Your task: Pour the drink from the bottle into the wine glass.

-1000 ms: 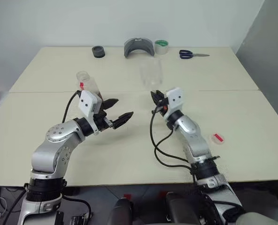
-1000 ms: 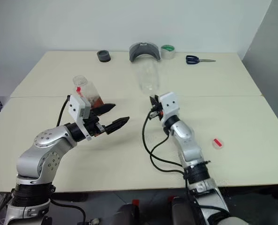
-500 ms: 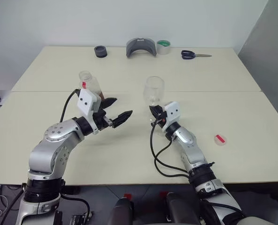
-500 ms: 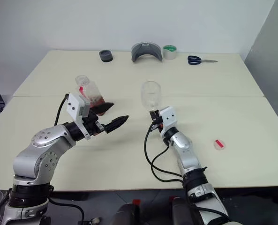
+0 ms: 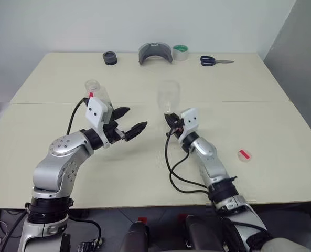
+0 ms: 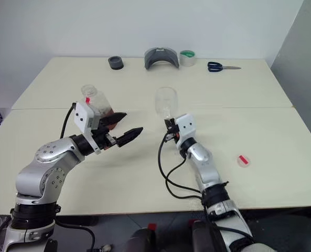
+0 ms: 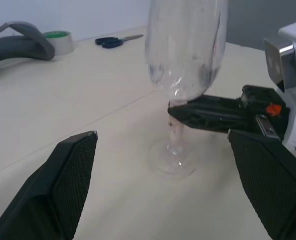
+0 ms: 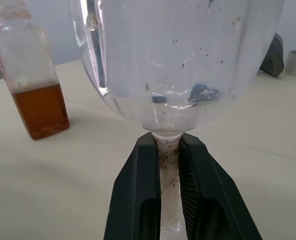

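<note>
- Holding the thin stem of the wine glass [image 8: 167, 65], the right gripper [image 5: 169, 120] has its two black ribbed fingers [image 8: 138, 200] pressed together on it, just under the rounded bowl.
- The glass is clear, with small dark specks on the inside of the bowl, and it looks empty. It stands upright, and in the left wrist view its round foot is on, or just above, the table [image 5: 281, 136]; I cannot tell which.
- The left gripper [image 5: 130, 122] hangs over the table to the left of the glass, its jaws spread wide. Its black fingers [image 7: 63, 195] have a fine grainy texture and nothing is between them.
- Behind the left gripper stands the bottle [image 6: 95, 102], apart from it. It is small, squarish, of clear plastic, with a red strip on its side, and its neck has no cap.
- The drink [image 8: 42, 110], a translucent reddish-brown liquid, fills about the lower part of the bottle.
- To the right of the right arm a small clear cap with a red strip on it lies on the pale, smooth, matte table.
- Along the far edge lie a black round thing [image 5: 110, 58], a grey curved thing [image 5: 155, 53], a roll of green tape [image 5: 180, 52] and scissors [image 5: 214, 61] with blue handles.
</note>
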